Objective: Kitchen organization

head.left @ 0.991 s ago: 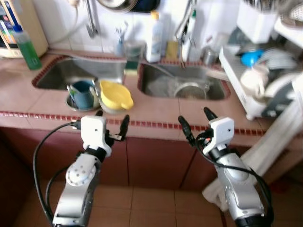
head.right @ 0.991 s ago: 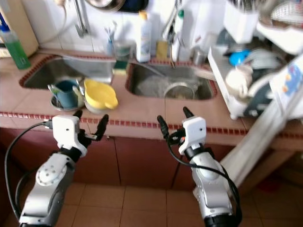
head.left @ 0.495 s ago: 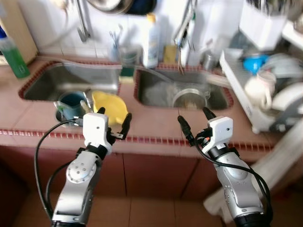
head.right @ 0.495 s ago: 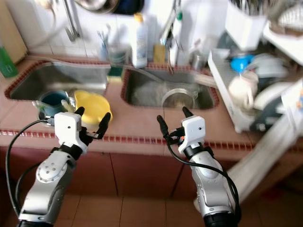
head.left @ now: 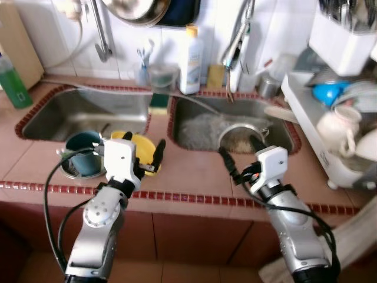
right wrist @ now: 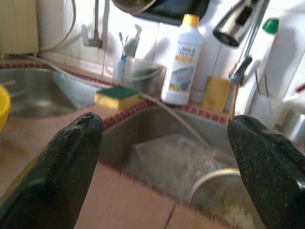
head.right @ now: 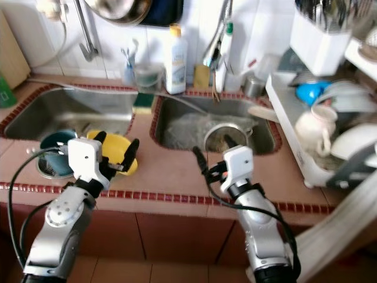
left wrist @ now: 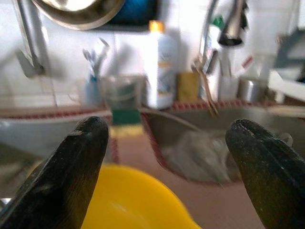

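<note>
A yellow bowl point(head.left: 140, 146) sits on the tiled counter point(head.left: 188, 171) in front of the left sink, beside a teal cup point(head.left: 82, 160) standing in a small metal dish. My left gripper point(head.left: 143, 152) is open just in front of and above the yellow bowl point(left wrist: 138, 200), nothing between its fingers. Over the counter's front edge my right gripper point(head.left: 238, 154) hangs open and empty, facing the right sink point(head.left: 235, 118). That sink holds a metal pot point(head.left: 241, 137) and a crumpled clear bag point(right wrist: 176, 160).
A white bottle point(head.left: 189, 53), a green-and-yellow sponge point(right wrist: 116, 97) and a cup of brushes point(head.left: 144, 68) line the back ledge. A crowded white dish rack point(head.left: 347, 130) stands at the right. A green bottle point(head.left: 13, 82) stands far left. Taps hang over both sinks.
The view has drawn closer to the counter. Both grippers, earlier before the cabinet front, now reach over the counter's front edge. Both stay open and empty.
</note>
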`<state>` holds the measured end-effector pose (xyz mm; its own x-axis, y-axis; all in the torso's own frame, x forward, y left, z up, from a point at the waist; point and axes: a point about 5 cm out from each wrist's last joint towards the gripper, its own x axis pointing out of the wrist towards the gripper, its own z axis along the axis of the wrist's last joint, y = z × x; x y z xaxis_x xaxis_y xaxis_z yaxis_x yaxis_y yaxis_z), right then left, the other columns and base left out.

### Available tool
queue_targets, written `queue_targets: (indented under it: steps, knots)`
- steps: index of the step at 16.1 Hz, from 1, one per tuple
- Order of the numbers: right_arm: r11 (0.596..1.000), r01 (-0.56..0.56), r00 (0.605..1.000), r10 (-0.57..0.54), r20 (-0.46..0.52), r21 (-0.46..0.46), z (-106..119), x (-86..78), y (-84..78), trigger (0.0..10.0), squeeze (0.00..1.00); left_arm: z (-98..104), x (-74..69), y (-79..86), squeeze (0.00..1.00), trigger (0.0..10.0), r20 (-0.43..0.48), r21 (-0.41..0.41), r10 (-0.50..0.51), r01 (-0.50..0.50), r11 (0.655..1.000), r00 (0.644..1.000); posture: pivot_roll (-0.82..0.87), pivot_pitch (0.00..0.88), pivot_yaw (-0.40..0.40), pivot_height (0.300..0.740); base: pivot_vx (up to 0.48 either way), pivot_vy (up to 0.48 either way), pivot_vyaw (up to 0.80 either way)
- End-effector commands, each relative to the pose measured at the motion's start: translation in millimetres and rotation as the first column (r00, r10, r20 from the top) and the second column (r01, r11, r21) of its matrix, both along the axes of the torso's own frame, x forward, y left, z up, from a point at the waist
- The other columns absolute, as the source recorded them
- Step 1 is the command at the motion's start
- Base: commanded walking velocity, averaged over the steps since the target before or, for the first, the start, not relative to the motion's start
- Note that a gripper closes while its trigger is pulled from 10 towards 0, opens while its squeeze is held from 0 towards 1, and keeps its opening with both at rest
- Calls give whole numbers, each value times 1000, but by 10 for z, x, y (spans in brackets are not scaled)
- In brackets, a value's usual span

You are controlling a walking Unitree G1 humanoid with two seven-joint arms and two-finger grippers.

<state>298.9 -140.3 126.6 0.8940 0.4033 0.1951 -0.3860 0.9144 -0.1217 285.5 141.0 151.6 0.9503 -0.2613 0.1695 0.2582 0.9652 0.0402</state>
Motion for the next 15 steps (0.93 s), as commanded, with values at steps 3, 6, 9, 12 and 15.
queue_targets:
  steps: [3, 6, 9, 12, 15]
  knots:
    - [998, -63, 998, 63, -15, -15, 28, 28, 18, 10000, 0, 157, -20, -19, 0, 10000, 54, -29, -26, 27, 999, 998, -89, 26, -36, 740, 0, 0, 0]
    - [986, -163, 985, 161, -63, -31, 60, 48, -12, 10000, 0, 237, -42, -160, 0, 10000, 73, 23, -106, 105, 994, 992, -101, 27, -33, 740, 0, 0, 0]
    - [962, -267, 960, 260, -98, -62, 152, 90, -9, 10000, 0, 274, -66, -250, 0, 10000, 77, 46, -160, 157, 986, 984, -118, 30, -31, 740, 0, 0, 0]
    - [939, -339, 936, 331, -116, -58, 250, 162, 0, 10000, 0, 309, -55, -247, 0, 10000, 78, 43, -159, 156, 987, 984, -124, 32, -32, 740, 0, 0, 0]
    - [911, -391, 920, 384, -76, -132, 362, 256, 41, 10000, 0, 277, -60, -253, 0, 10000, 49, 78, -163, 159, 984, 985, -122, 34, -33, 740, 0, 0, 0]
